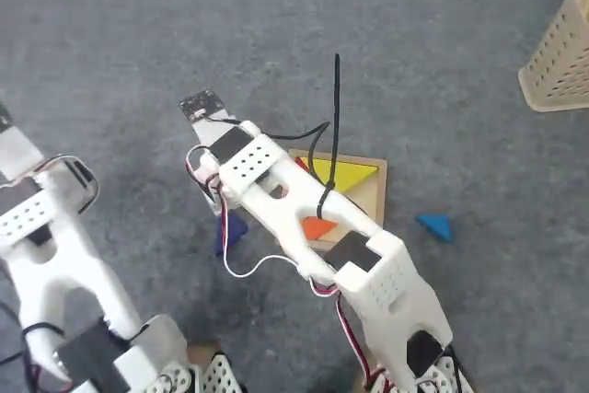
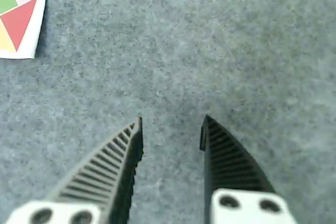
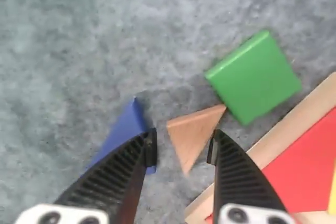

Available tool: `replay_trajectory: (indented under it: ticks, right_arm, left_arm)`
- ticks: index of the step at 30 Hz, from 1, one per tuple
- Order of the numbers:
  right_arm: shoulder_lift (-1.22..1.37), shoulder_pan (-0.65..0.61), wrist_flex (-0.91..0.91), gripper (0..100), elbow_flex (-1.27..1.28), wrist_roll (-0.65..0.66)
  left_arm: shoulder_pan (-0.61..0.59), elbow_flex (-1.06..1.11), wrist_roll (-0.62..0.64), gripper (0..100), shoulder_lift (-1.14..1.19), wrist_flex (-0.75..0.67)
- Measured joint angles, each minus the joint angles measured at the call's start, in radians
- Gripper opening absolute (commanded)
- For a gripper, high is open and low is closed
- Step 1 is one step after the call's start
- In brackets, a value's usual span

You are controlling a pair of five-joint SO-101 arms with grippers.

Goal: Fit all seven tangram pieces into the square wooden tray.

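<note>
Off at 9 o'clock of the square wooden tray [image 1: 381, 186], my right gripper [image 3: 182, 142] hangs with its fingers wide, straddling a tan triangle [image 3: 193, 132] without closing on it. A yellow piece [image 1: 354, 177] and a red piece [image 3: 304, 166] lie in the tray, and an orange piece [image 1: 317, 225] seems to as well.

Left to place:
- the tan triangle
- a green square [image 3: 254, 77] near the rim
- a dark blue piece [image 3: 123, 129] beside the fingers
- a light blue triangle [image 1: 434, 225] at 3 o'clock of the tray

My left gripper [image 2: 172, 129] is spread over bare surface. I judge the task under halfway.
</note>
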Motion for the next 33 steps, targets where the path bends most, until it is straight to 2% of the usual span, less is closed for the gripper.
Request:
replay_trajectory:
  ticks: [12,18,33]
  right_arm:
    - [0.103,-0.002,0.018,16.1,-0.051,0.000]
    - [0.109,0.006,0.018,3.7,-0.051,0.000]
    - [0.106,0.068,0.080,3.5,-0.057,-0.020]
  left_arm:
    - [0.000,0.000,0.000,17,0.000,0.000]
    - [0.000,0.000,0.000,17,0.000,0.000]
    - [0.028,0.000,0.000,17,0.000,0.000]
